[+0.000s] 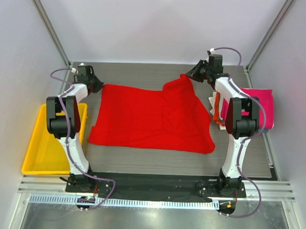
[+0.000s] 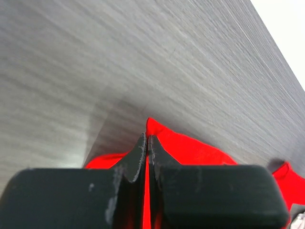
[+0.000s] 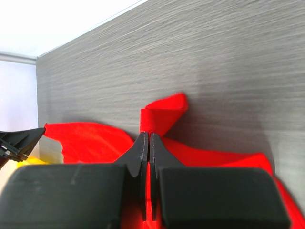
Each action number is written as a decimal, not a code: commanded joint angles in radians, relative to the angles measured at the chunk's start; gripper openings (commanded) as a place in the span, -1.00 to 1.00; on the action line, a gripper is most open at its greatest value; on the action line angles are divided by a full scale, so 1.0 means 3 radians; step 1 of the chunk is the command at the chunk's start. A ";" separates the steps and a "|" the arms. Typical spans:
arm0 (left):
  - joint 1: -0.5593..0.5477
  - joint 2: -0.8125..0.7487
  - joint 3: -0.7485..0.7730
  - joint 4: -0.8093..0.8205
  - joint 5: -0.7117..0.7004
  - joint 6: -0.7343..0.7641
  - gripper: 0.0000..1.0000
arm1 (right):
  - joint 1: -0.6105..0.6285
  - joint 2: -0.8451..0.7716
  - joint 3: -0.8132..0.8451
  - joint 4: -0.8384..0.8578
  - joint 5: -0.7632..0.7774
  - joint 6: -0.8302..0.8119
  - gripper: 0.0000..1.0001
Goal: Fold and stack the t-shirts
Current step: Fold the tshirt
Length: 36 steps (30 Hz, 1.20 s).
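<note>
Bases of my two arms sit bolted side by side at the near edge of the grey table (image 1: 140, 162). At the near left, just beside my left arm, lies a yellow tray (image 1: 37, 150).

Across the middle of the table the red t-shirt (image 1: 147, 119) is spread out, mostly flat, its near edge running from left to right between the two arms. Creases climb through its right half toward a raised peak at the far right.

At the right edge, partly hidden behind my right arm, sits a stack of folded shirts. The magenta-pink t-shirt (image 1: 262, 104) lies on top, with an orange edge (image 1: 214, 114) and a white edge (image 1: 213, 101) showing on the side toward the red one.

Farther back, my left gripper (image 1: 99, 86) is down low at the far left corner of the red t-shirt. Its wrist camera shows the jaws pinched together with red cloth caught between them and a point of fabric poking out past the tips.

My right gripper (image 1: 187, 75) is at the far right corner, jaws likewise closed tight on red cloth. It holds that corner lifted above the table, with a curl of fabric standing up beyond the tips in its wrist camera.
</note>
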 commanded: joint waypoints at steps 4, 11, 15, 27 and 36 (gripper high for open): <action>0.0047 -0.0501 -0.0472 0.0551 -0.0068 -0.0145 -0.99 | -0.0003 -0.0769 -0.0407 0.0156 0.0037 -0.0239 -0.97; 0.0067 -0.0767 -0.0723 0.0628 -0.0037 -0.0242 -1.00 | 0.0013 -0.1250 -0.0801 0.0008 0.0043 -0.0331 -0.97; 0.0062 -0.0972 -0.0979 0.0684 -0.0124 -0.0406 -1.00 | 0.0008 -0.1546 -0.1118 -0.0084 0.0073 -0.0367 -0.97; 0.0083 -0.1463 -0.1408 0.0623 -0.0477 -0.0406 -1.00 | 0.0013 -0.2395 -0.1538 -0.0590 0.0109 -0.0484 -0.97; 0.0149 -0.1601 -0.1705 0.0766 -0.0334 -0.0416 -0.99 | 0.0043 -0.2835 -0.1982 -0.0800 0.0104 -0.0500 -0.98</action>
